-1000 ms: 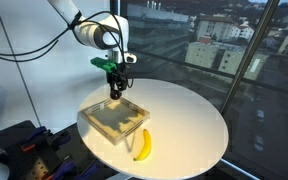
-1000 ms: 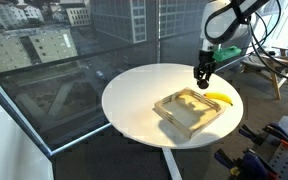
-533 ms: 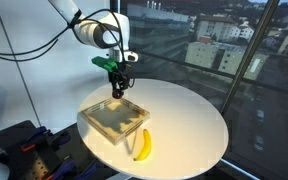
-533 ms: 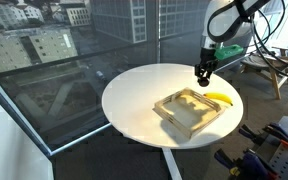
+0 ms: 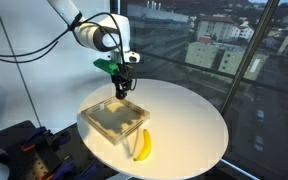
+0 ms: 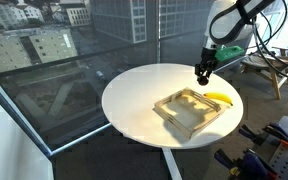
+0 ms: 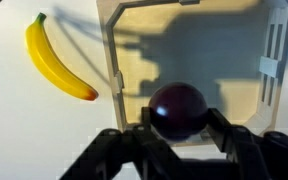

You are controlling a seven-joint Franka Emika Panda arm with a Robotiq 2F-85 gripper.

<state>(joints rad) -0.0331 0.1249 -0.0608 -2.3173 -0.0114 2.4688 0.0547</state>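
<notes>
A yellow banana [image 5: 142, 146] lies on the round white table [image 5: 191, 125].

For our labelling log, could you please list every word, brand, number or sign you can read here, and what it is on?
None can be read: the banana, the wooden tray, the dark round fruit in the gripper and the white table show no writing.
</notes>
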